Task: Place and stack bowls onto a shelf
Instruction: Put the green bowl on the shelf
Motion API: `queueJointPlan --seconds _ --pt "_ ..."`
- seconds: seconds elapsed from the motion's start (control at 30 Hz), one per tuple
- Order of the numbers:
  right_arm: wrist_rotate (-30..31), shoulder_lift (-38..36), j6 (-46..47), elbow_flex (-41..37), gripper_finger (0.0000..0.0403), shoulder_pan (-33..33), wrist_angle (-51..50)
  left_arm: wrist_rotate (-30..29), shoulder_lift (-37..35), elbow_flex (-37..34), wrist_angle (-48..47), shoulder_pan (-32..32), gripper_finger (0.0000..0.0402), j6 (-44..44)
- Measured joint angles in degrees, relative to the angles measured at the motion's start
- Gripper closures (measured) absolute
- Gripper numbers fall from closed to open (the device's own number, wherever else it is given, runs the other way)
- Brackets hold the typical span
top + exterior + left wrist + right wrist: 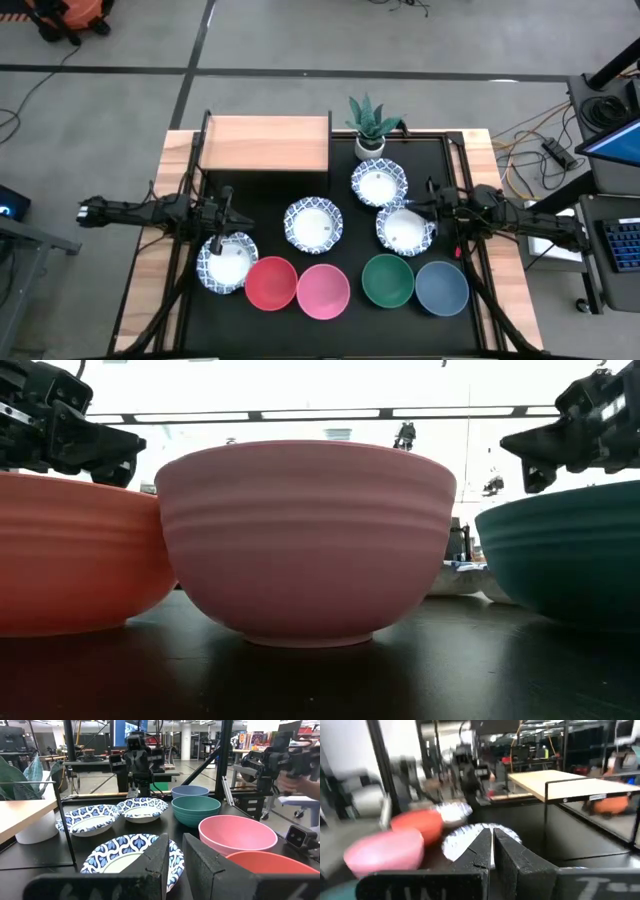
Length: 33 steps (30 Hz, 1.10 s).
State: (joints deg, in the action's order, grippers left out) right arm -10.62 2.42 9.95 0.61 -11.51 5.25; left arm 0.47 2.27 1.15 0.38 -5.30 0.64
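The light-wood shelf point(265, 143) stands on thin dark legs at the table's far left. Four white bowls with blue rims sit on the black top: one at the left point(227, 262), one in the middle point(313, 225), two at the right point(379, 183) point(405, 230). Along the near edge stand the red bowl point(270, 283), pink bowl point(323, 291), green bowl point(388, 281) and grey-blue bowl point(441, 287). My left gripper point(175, 840) hovers by the left patterned bowl, open by a narrow gap. My right gripper point(492, 832), shut, hovers over the right patterned bowl.
A white plant pot point(370, 145) with a spiky green plant stands just right of the shelf at the far edge. In the low view the pink bowl point(305, 540) fills the middle, with the red point(70, 550) and green point(570, 550) at its sides. Bare black top lies below the shelf.
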Motion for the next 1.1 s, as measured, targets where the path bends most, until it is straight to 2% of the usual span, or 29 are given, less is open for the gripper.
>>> queueJointPlan --seconds 0.1,0.23,0.33,0.53,0.7,0.97,1.1 --pt "0.1 0.1 12.5 0.0 0.0394 0.0 3.2 0.0 0.0 0.0 0.0 0.0 0.0364 0.6" --pt "0.1 0.3 16.9 0.0 0.0394 0.7 3.4 -1.1 0.0 0.0 3.3 0.0 0.0364 0.6" --pt "0.1 0.3 17.1 0.0 0.0394 1.6 5.9 -1.4 0.0 0.0 7.4 0.0 0.0364 -1.6" --pt "2.2 0.4 15.8 0.0 0.0394 4.1 17.6 -1.8 0.2 0.0 18.5 0.0 0.0364 -8.5" --pt "6.5 2.3 13.4 0.0 0.0394 6.0 22.8 -8.4 0.2 0.0 25.3 0.0 0.0364 -5.2" --pt "10.7 11.1 12.7 3.2 0.0394 6.9 25.5 -18.8 1.7 0.0 31.3 0.0 0.0364 -5.7" --pt "10.7 18.5 11.0 8.6 0.0394 7.0 25.5 -19.5 2.8 0.0 34.4 0.0 0.0364 -5.7"
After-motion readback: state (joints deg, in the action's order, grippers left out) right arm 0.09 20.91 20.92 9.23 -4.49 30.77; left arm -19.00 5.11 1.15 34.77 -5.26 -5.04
